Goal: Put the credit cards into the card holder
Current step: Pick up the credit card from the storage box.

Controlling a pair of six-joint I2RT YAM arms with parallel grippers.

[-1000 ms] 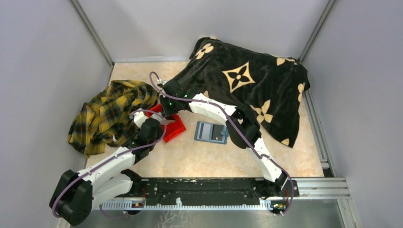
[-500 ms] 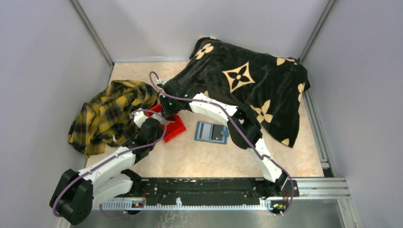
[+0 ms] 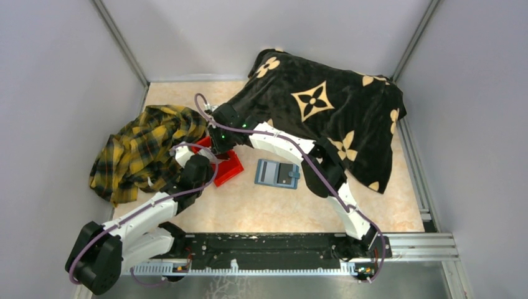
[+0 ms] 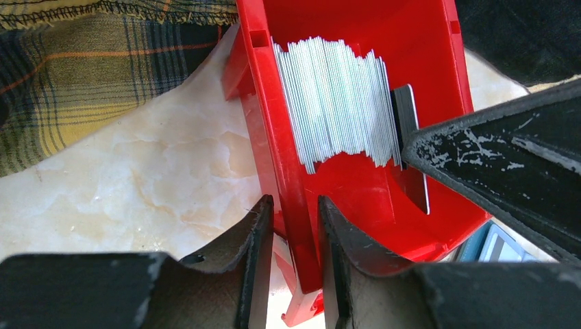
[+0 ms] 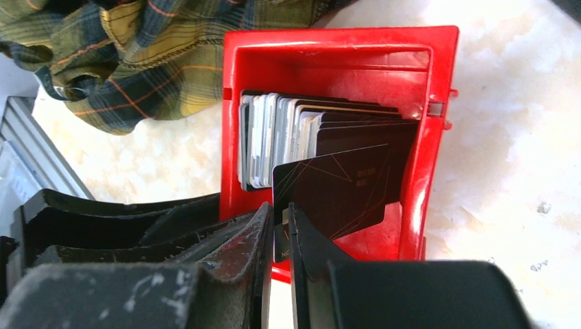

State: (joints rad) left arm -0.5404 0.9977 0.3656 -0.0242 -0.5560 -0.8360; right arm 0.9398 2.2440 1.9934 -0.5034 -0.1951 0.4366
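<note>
The right jaws are pinched shut on the lower corner of a dark card (image 5: 342,192), their fingers (image 5: 305,250) pressed to either face, and the card stands tilted at the near end of the row of credit cards (image 5: 274,137) packed upright in the red bin (image 5: 438,137). The left jaws are clamped on the bin's side wall, one finger outside and one inside. The bin sits on the counter (image 3: 261,212), a pale beige marbled surface, left of its middle; the card holder (image 3: 277,174) lies open and flat just to the bin's right, near the counter's middle, apart from both jaws. A yellow plaid cloth (image 3: 140,149) is bunched along the counter's left edge, touching the bin's far side, and a black blanket (image 3: 324,106) with tan flower marks is heaped over the far right corner. Plain grey walls (image 3: 50,93) close in three sides, with metal rails (image 3: 423,237) along the right and near edges. Only the top view shows the holder whole, yet there the wrists hide both jaws. The left wrist view shows the cards edge-on as a silvery-white stack; the right wrist view shows their faces, several of them dark.
</note>
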